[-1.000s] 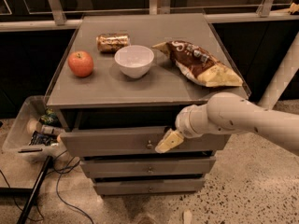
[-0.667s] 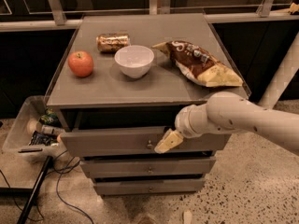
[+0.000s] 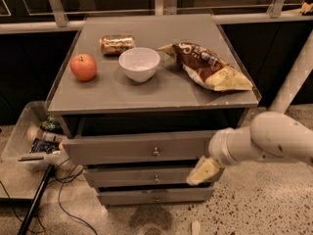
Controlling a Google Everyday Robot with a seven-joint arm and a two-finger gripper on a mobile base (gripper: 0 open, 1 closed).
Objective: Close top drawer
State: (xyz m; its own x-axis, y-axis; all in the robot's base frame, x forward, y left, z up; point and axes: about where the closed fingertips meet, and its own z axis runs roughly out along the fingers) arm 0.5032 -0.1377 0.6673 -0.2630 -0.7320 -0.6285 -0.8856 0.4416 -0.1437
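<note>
Vs 1 s ago: gripper (image 3: 201, 172) has moved nearer and to the right. It was up against the top drawer (image 3: 122, 151) front, just right of the knob (image 3: 155, 152). Now it's out in front of that front's right end. Drawer itself hasn't moved: still pulled out toward the near side, dark gap showing under the cabinet top (image 3: 146, 94), front sitting nearer than the 2 lower fronts.

Arm (image 3: 274, 138): white, comes in from the right edge, roughly level, wrist bent down and left. Tan gripper tip points down-left, apart from the knob. Open or closed: can't tell. Nothing seen held.

On top, unchanged: apple (image 3: 83, 66) at left, white bowl (image 3: 139, 63) in the middle, chip bag (image 3: 210, 67) at right, shiny can (image 3: 116, 44) lying behind and a little left of the bowl.
</note>
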